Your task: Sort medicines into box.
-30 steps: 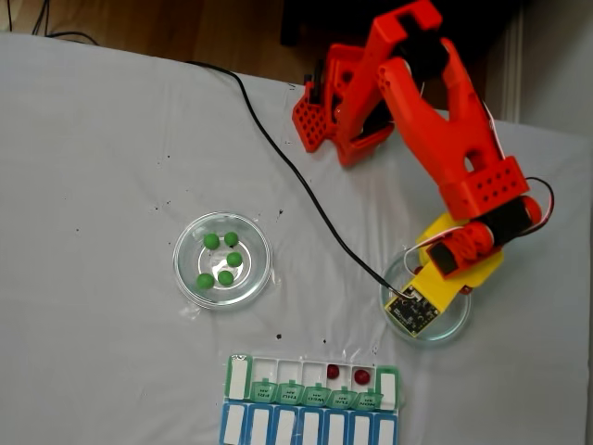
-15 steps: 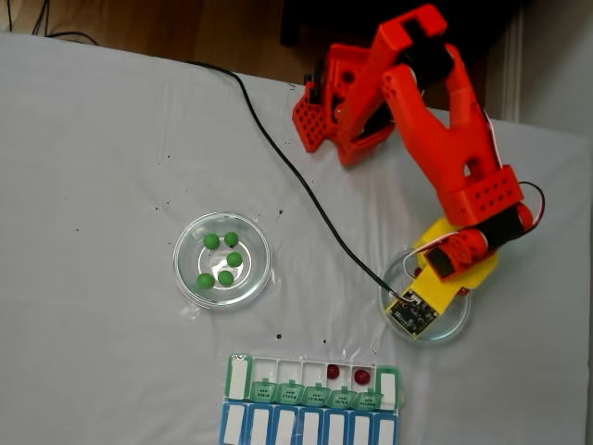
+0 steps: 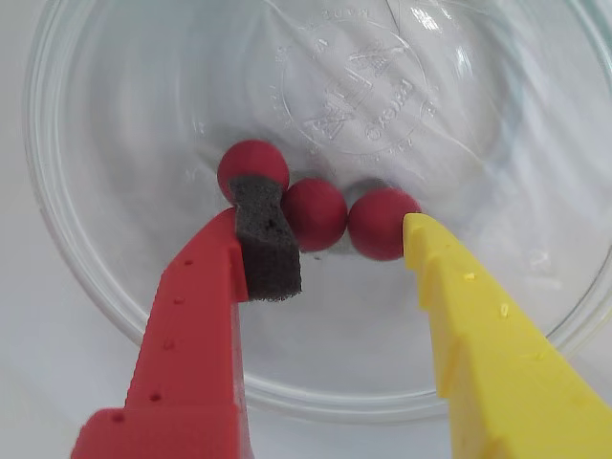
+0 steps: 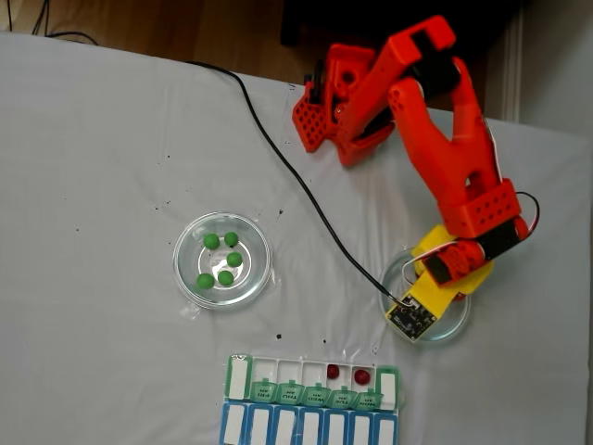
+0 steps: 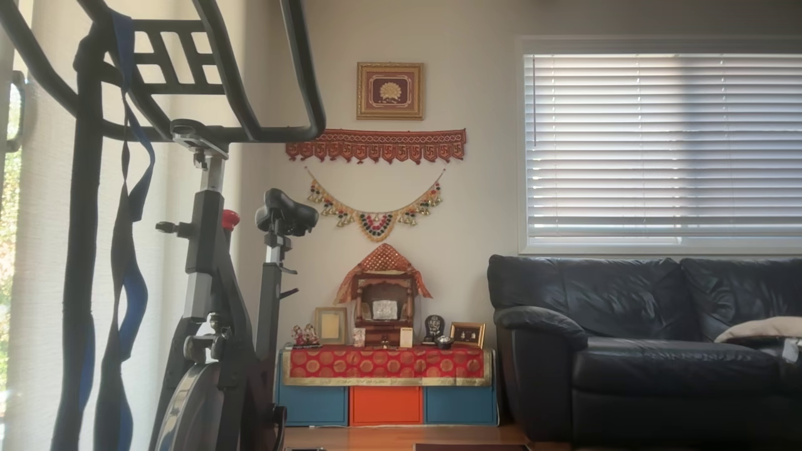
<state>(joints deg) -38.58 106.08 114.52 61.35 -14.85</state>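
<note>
We see the tool (image 3: 330, 225) spread open inside the glass dish (image 3: 86, 277); middle red ball (image 3: 314, 214) sits between its fingers.

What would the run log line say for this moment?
phase: reaching for red balls | gripper: open, in glass dish | red balls: three in dish, two in pill organiser | green balls: five, other dish
</note>
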